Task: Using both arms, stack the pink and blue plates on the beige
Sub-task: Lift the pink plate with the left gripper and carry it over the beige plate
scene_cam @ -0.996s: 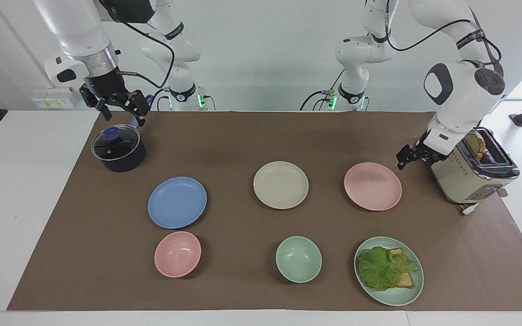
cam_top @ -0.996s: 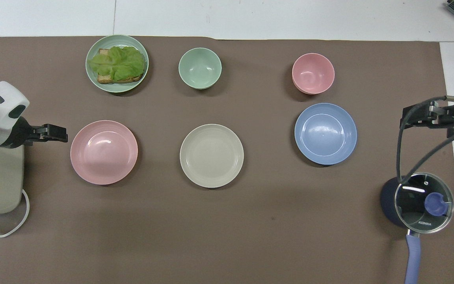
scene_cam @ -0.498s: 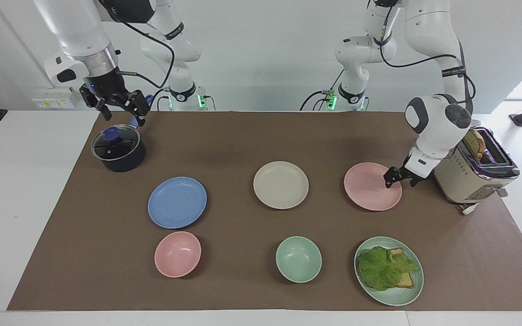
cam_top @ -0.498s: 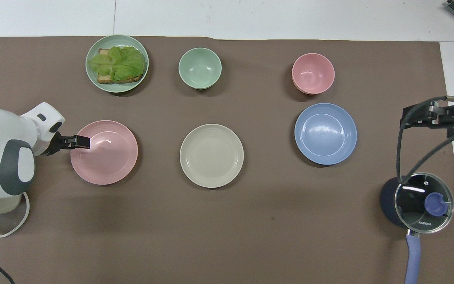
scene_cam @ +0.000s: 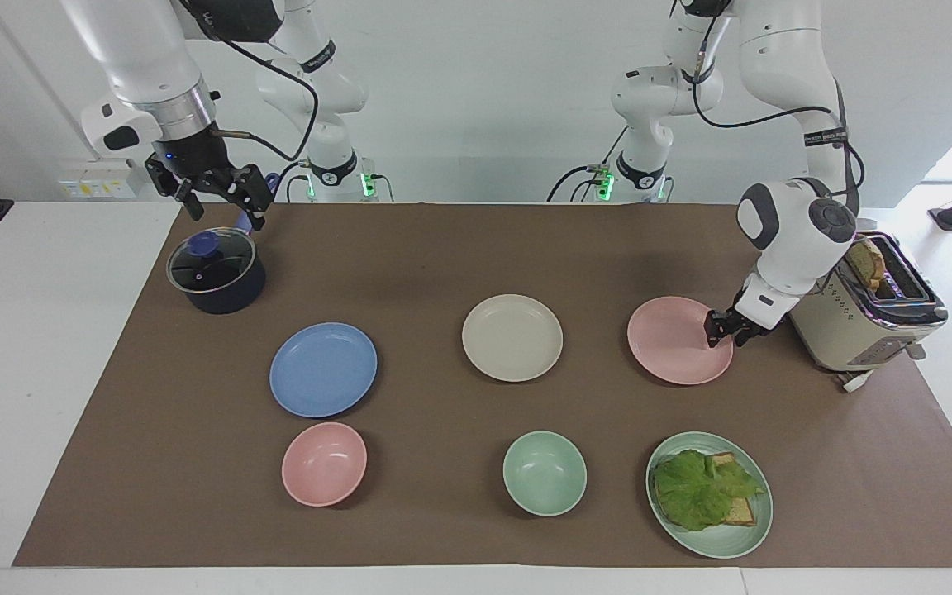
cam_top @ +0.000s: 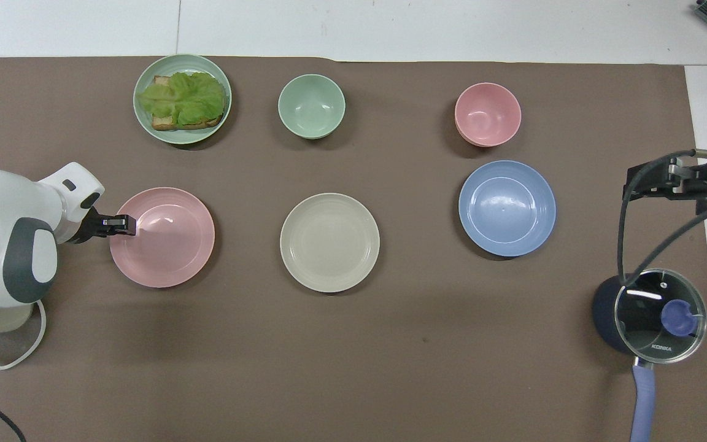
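Note:
Three equal plates lie in a row on the brown mat. The beige plate [scene_cam: 512, 337] [cam_top: 329, 242] is in the middle. The pink plate [scene_cam: 674, 343] [cam_top: 166, 242] lies toward the left arm's end and the blue plate [scene_cam: 323, 369] [cam_top: 507, 209] toward the right arm's end. My left gripper [scene_cam: 721, 326] [cam_top: 123, 224] is down at the pink plate's rim beside the toaster, its fingers closing around the rim; the plate rests flat on the mat. My right gripper [scene_cam: 224, 211] [cam_top: 666, 178] hangs open over the mat's edge beside the pot and holds nothing.
A dark pot with a glass lid [scene_cam: 216, 273] [cam_top: 657, 316] stands under the right gripper. A beige toaster [scene_cam: 864, 318] stands close to the left arm. Farther from the robots sit a pink bowl [scene_cam: 324, 464], a green bowl [scene_cam: 544, 473] and a green plate [scene_cam: 724, 545] holding lettuce and bread.
The left arm swung down from beside the toaster to the pink plate's rim, and its fingers are closing around the rim. The right arm has not moved.

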You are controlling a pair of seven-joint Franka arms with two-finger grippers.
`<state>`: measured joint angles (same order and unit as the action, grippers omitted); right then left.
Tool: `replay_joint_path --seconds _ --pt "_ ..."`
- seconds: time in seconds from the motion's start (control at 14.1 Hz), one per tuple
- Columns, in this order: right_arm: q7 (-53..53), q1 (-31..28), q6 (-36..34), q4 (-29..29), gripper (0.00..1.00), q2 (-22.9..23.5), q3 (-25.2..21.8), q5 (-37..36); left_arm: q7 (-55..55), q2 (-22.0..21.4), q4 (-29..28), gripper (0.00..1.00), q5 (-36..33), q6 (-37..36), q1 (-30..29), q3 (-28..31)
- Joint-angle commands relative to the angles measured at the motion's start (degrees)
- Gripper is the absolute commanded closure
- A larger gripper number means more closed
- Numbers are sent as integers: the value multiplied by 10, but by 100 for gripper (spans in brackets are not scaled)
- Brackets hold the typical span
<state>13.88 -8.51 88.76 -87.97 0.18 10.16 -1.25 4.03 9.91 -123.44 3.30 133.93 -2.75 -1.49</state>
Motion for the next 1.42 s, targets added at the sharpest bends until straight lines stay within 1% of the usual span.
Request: replay_joint_path --seconds 0.0,0.21,0.36,0.5,0.57,0.64,0.85,0.92,1.14,1.35 --pt "-17 -6 7 3 0 3 0 10 9 -3 -5 100 -7 3 -16 -3" --pt "-18 -6 7 3 0 3 0 9 10 1 25 100 0 -30 -35 -4" --pt "-17 -6 7 3 0 3 -1 8 10 -2 65 100 1 -73 -37 -4" --pt "-17 -7 6 2 0 3 -1 8 10 -5 101 100 8 -115 -51 -5" --pt "-17 -6 7 2 0 3 -1 9 10 -8 116 100 17 -133 -51 -5" --pt "-17 -6 7 2 0 3 -1 9 9 -10 131 100 40 -152 -52 -5" --pt "-16 -6 7 2 0 3 -1 9 -4 -36 136 100 95 -172 -43 -8" --pt "-17 -6 7 2 0 3 -1 10 -26 -44 134 100 109 -179 -34 -10" --pt "-17 -6 9 2 0 3 -1 10 -111 -51 126 100 112 -170 52 -9" --pt "-17 -6 25 1 0 3 -1 9 -198 -51 114 100 112 -126 138 -8"
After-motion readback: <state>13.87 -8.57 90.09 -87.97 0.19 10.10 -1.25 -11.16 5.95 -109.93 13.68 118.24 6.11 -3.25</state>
